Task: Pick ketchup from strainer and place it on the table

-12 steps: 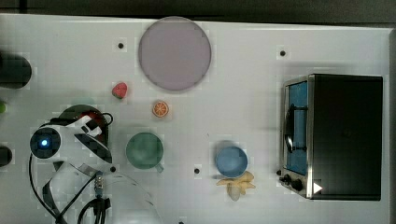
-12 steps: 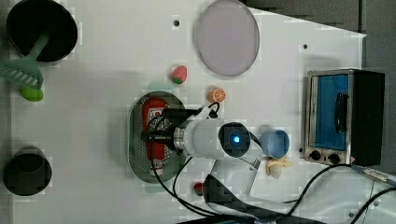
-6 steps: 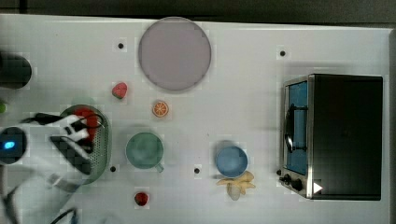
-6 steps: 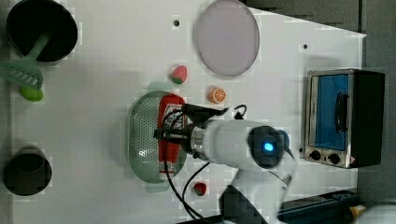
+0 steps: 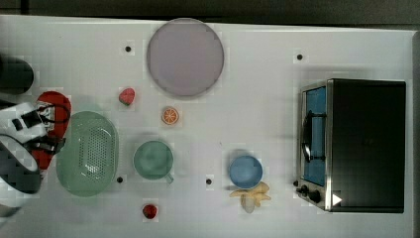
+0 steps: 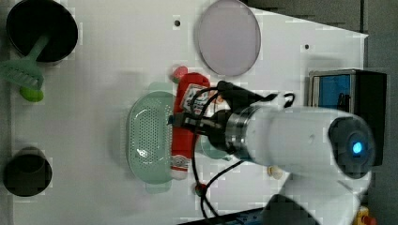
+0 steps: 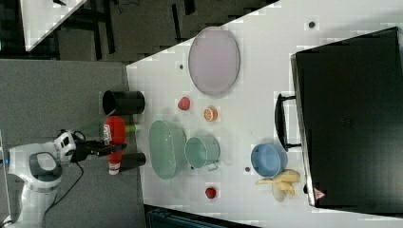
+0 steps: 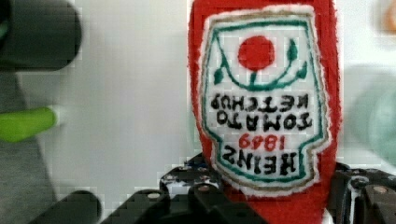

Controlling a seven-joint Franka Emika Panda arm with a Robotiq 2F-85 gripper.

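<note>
large white flat table, pale green oval plastic strainer near its edge, red soft ketchup bottle with white cap lifted beside the strainer, gripper clamped around its middle

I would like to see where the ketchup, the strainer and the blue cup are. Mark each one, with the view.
ketchup (image 6: 180, 140): left view, on its red body.
strainer (image 5: 91, 148): top view, on its perforated bottom.
blue cup (image 5: 245, 171): top view, on its inside.
</note>
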